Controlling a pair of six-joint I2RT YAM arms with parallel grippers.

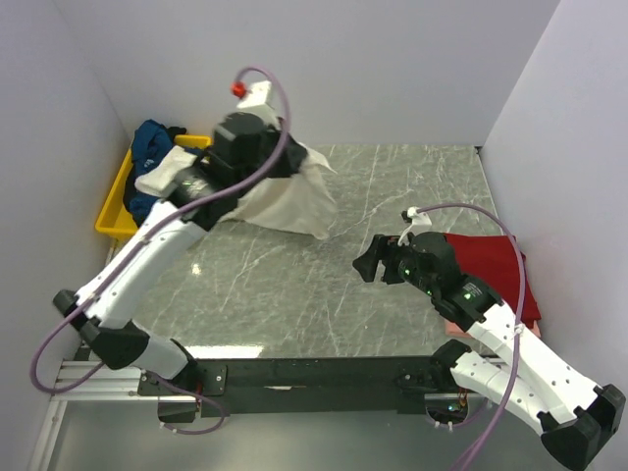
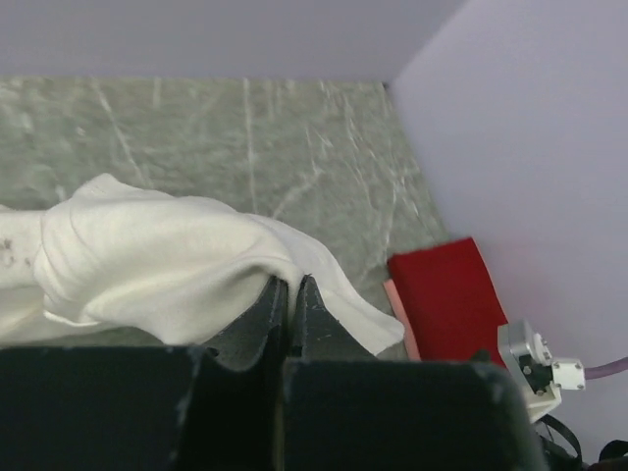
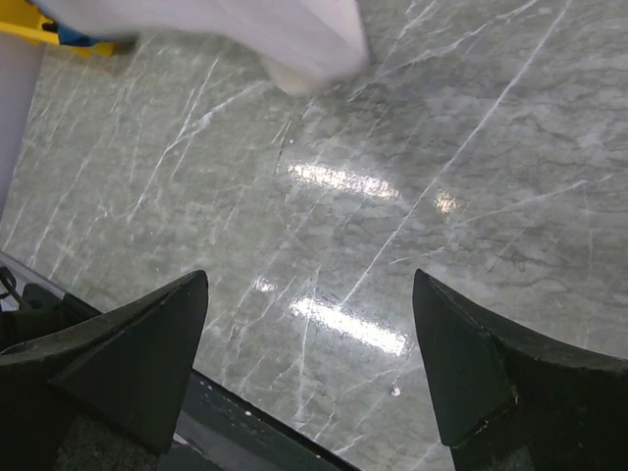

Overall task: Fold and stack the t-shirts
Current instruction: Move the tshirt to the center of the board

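At upper left, the left gripper (image 2: pixel 292 302) pinches the white shirt (image 1: pixel 294 201); the right gripper (image 3: pixel 309 368) gapes wide; the red shirt (image 1: pixel 489 258) lies at right.

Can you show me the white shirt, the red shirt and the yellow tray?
white shirt (image 1: pixel 294 201): top view, middle of the bunched cloth.
red shirt (image 1: pixel 488 257): top view, middle of its flat top side.
yellow tray (image 1: pixel 110 214): top view, on its bare left rim.
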